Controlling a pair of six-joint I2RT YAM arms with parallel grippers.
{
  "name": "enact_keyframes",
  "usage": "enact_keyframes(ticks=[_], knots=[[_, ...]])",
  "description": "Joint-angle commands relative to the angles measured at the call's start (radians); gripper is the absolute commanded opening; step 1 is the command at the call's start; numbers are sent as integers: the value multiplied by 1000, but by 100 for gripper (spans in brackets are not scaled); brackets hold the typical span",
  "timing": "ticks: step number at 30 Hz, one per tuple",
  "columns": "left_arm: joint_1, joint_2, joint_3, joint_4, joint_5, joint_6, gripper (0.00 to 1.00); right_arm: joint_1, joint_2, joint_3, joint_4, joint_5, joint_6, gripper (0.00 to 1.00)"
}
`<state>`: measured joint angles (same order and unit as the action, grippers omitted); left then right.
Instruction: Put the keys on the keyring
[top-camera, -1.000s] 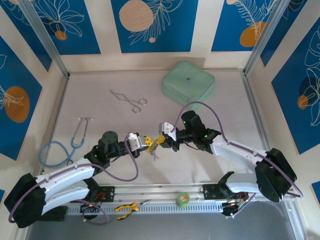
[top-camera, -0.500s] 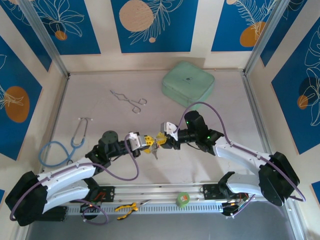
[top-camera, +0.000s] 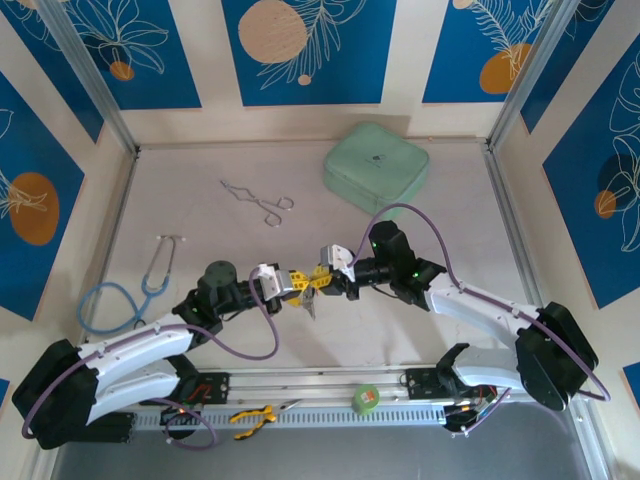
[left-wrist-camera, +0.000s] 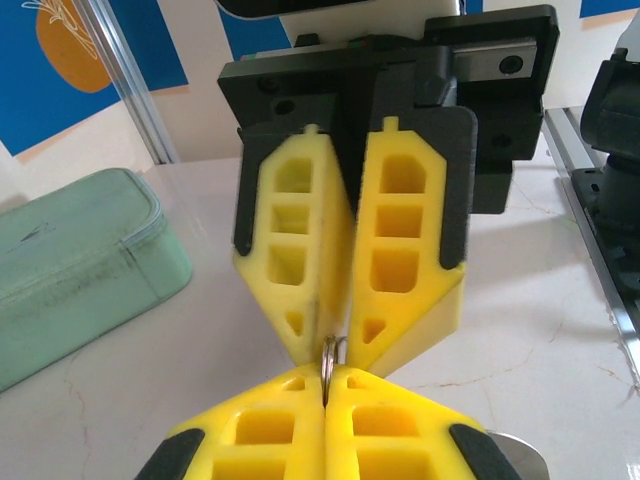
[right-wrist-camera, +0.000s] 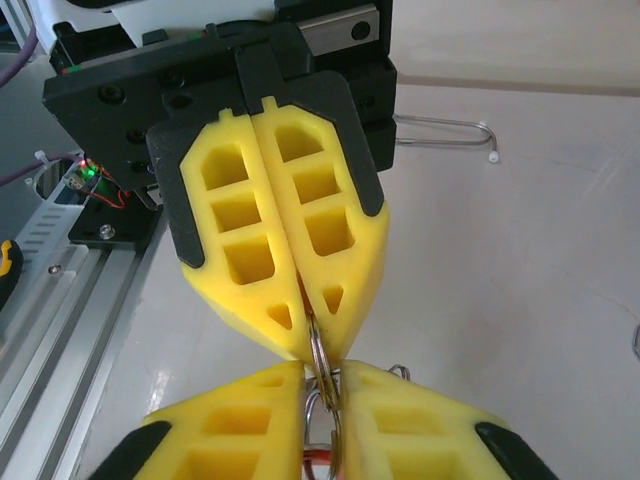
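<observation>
Both arms meet tip to tip above the middle of the bench (top-camera: 300, 170). The left claw (top-camera: 292, 284) has its fingers together, pinching the thin silver keyring (left-wrist-camera: 329, 358) at their very tips. The right claw (top-camera: 326, 279) is slightly open, still closing on the same wire loop; a trace of red low between its fingers may be a key tag. A key (top-camera: 312, 306) hangs just below the junction. Judged step: threading a key onto the ring. To do it well, 1 claw should hold firm while the other feeds along the wire, without twisting the ring out of either grip
</observation>
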<state>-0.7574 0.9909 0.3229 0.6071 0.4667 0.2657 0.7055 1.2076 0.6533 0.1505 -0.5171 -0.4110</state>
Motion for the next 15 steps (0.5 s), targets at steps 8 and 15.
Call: enact_keyframes(ticks=[8, 15], knots=[[-3, -78, 28, -112, -56, 22, 34, 23, -8, 67, -173, 98, -94, 0], [-3, -96, 146, -443, -73, 130, 30, 83, 25, 204, -418, 255, -228, 0]])
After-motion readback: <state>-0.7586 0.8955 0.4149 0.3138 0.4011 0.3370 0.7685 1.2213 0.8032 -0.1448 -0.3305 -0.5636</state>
